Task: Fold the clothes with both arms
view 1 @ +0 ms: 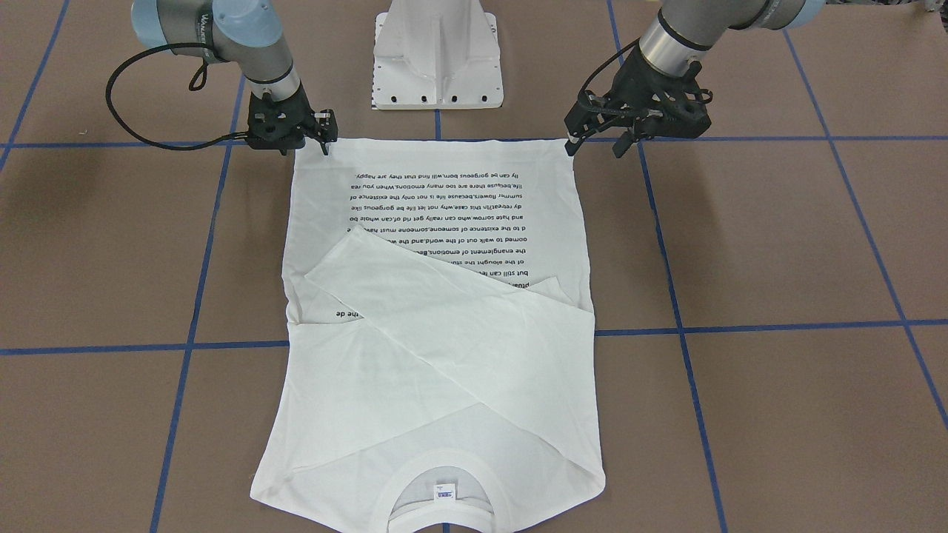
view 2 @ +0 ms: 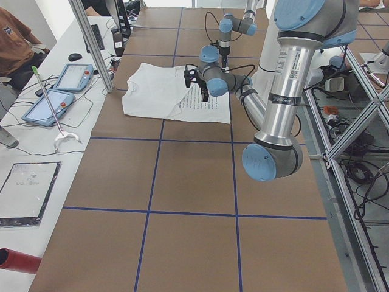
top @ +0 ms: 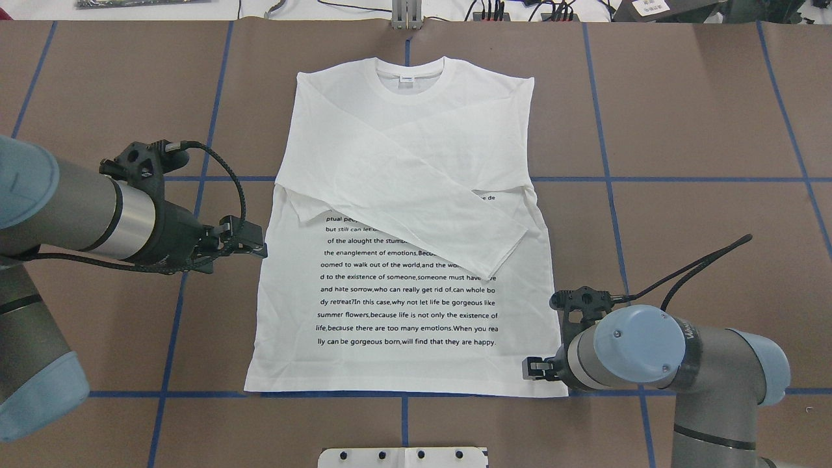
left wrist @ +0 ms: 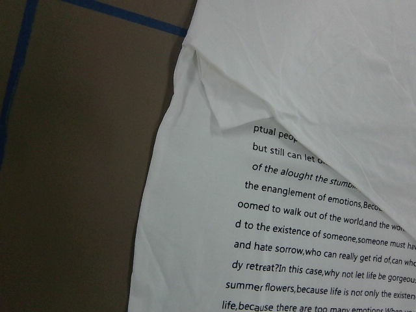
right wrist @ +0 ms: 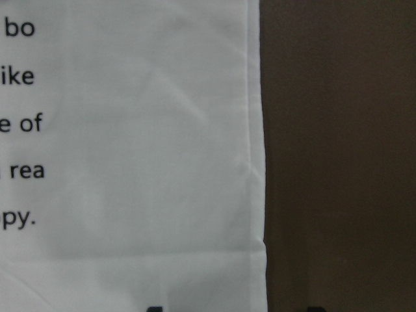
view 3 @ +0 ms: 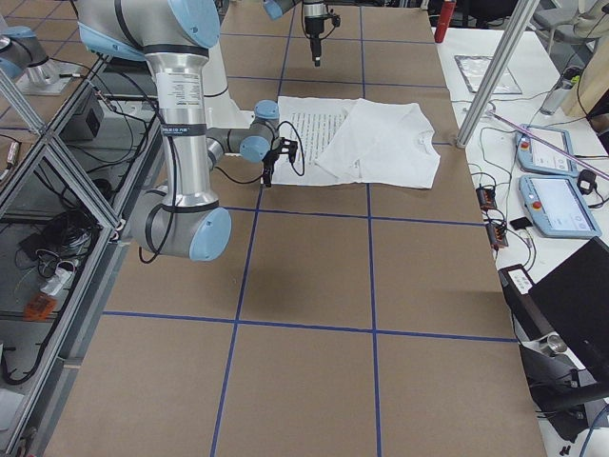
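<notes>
**Q:** What does the front-facing view show?

**A:** A white long-sleeved T-shirt (view 1: 444, 355) with black printed text lines lies flat in the centre, on a brown table (view 1: 778, 244) crossed by blue tape lines. Its collar is at the bottom edge and both sleeves are folded across the chest. At upper left, the black two-finger right gripper (view 1: 304, 146) sits low at one hem corner. At upper right, the matching left gripper (view 1: 595, 146) hangs by the other hem corner, fingers spread wide, holding nothing. A white pedestal base (view 1: 437, 59) stands at top centre.

**Q:** And from overhead?

**A:** The T-shirt (top: 403, 312) fills the middle, collar at the top. The left gripper (top: 250, 247) appears at centre left, beside the garment's side edge. The right gripper (top: 536, 369) is at lower right, at the hem corner.

**Q:** The two side views?

**A:** From the left end, the T-shirt (view 2: 164, 91) lies in the upper centre and the left gripper (view 2: 200, 91) points down over it. From the right end, the T-shirt (view 3: 381, 143) is also in the upper centre, with the right gripper (view 3: 272, 169) at its lower-left corner.

**Q:** The wrist cameras?

**A:** The left wrist view looks down on the T-shirt (left wrist: 292, 214), with its side edge, a folded cuff and the text lines on the right and table on the left. The right wrist view is close on the hem corner of the T-shirt (right wrist: 130, 162). Two dark fingertips (right wrist: 154, 308) at the bottom edge stand apart, one over cloth and one over table, gripping nothing.
</notes>
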### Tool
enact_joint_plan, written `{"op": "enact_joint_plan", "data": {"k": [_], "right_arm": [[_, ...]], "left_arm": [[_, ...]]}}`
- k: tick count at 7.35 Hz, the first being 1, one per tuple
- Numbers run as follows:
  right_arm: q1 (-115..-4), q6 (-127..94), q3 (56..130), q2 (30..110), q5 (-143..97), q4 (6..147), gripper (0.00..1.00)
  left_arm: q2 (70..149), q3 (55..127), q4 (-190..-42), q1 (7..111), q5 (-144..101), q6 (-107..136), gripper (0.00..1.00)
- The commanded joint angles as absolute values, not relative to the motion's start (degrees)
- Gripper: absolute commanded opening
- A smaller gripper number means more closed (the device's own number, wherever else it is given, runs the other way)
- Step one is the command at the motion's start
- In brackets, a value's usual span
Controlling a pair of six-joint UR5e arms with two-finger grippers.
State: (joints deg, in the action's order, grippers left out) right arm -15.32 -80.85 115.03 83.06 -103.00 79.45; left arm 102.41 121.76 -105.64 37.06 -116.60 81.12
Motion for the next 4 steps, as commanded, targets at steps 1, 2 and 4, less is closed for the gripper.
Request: {"op": "enact_joint_plan", "data": {"k": [1, 2, 4], "right_arm": [[-15.47, -81.03, 115.14, 83.32, -104.14, 79.45, 0.73], [-15.47, -81.04, 115.14, 83.23, -104.32, 79.45, 0.69], [-15.56, -81.04, 115.22, 83.32, -104.76, 79.45, 0.63]], "left_arm": [[102.57, 121.82, -105.64, 37.0, -116.54, 81.12, 0.94], [102.66, 121.82, -105.64, 37.09, -116.54, 81.12, 0.94], [102.66, 121.82, -105.64, 37.18, -116.54, 81.12, 0.94]]}}
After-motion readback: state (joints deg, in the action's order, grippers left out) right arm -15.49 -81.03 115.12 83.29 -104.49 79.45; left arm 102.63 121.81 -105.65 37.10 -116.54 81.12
